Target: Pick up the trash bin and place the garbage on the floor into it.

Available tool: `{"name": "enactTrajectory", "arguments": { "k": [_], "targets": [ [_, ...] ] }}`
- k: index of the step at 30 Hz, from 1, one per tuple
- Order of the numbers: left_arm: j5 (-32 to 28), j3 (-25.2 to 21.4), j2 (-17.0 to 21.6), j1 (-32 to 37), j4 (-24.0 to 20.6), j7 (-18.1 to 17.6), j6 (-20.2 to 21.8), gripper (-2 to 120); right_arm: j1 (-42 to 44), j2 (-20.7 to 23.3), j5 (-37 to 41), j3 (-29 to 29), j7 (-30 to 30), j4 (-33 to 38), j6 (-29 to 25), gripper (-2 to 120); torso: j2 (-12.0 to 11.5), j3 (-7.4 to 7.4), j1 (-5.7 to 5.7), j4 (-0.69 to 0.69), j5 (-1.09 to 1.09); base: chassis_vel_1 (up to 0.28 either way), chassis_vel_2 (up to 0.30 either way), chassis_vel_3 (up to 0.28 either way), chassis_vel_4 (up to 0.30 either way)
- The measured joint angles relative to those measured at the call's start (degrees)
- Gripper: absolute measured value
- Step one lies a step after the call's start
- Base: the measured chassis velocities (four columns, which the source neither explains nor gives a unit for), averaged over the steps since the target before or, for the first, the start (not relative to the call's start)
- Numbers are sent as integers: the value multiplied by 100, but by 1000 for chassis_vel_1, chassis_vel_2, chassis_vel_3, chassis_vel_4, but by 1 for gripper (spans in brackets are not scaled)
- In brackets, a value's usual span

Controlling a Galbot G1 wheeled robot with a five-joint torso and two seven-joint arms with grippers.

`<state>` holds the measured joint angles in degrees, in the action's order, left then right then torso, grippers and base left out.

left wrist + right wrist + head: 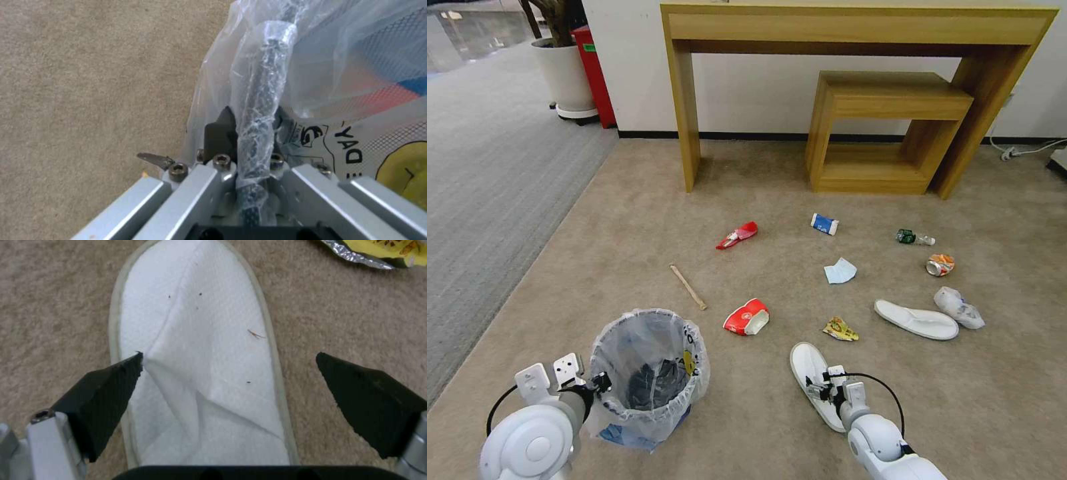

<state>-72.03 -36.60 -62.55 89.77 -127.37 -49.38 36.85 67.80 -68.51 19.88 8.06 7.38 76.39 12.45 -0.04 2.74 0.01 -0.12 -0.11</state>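
Beige carpet floor (627,220) strewn with litter before wooden tables (854,40). Left hand (602,383) clamped on the bag-wrapped rim of the trash bin (650,373), which sits at near left. Right hand (229,356) has its fingers wide apart, one tip touching the near white slipper (200,350), low over it. Yellow wrapper (840,329) just beyond; second slipper (916,319), red cups (747,317), stick (688,287) farther out.

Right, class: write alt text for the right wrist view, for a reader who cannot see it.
The right gripper, open, has a white slipper lying on the beige carpet between its black fingers. A yellow wrapper lies nearby.
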Motion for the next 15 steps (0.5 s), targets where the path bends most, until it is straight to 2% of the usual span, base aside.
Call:
{"name": "enactTrajectory", "arguments": {
  "k": [15],
  "targets": [
    [34,-7,-33,26,-3,19,-10,0,-127,-68,-101,-30,-22,-206,-122,98,0,0,0,0,0,0,0,0,0]
  ]
}}
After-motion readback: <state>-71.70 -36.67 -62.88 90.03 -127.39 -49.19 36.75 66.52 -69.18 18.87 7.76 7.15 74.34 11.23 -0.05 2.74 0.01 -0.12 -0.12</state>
